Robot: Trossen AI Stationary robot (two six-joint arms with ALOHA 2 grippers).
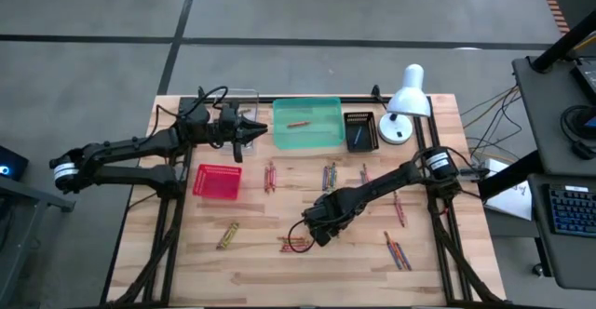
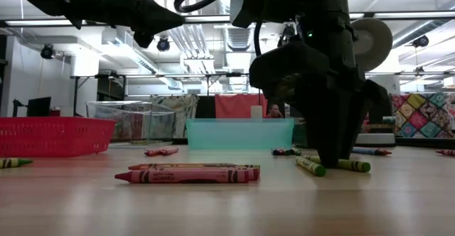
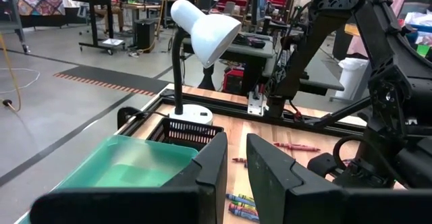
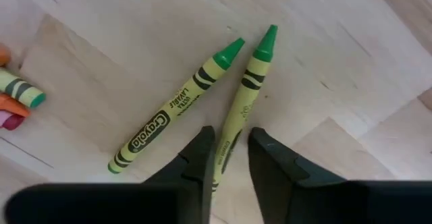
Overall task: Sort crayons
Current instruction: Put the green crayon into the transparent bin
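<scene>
Pale wood planks make up the bench (image 1: 186, 272) that fills the lower middle of the overhead frame. Along its upper edge sit a translucent teal plastic tray (image 1: 307, 134) with one reddish crayon inside, and a small black mesh bin (image 1: 359, 130); a red mesh basket (image 1: 216, 181) lies left of centre.

My left arm waits at the upper left, its pincer (image 1: 250, 130) hanging just beside the tray's left rim, the fingers a narrow gap apart with nothing between them.

My right pincer (image 4: 229, 158) is down on the wood at the lower middle, its fingers straddling one of two yellow-green wax crayons (image 4: 244, 101) that lie angled together, tips nearly meeting. The fingers sit close on either side of that stick; whether they actually pinch it I cannot tell.

Other crayons lie scattered in small clusters, so I judge the sorting early, and this step a pick-up. Next I need a firm clench on this one stick alone, then a clean lift without dragging its neighbour.
</scene>
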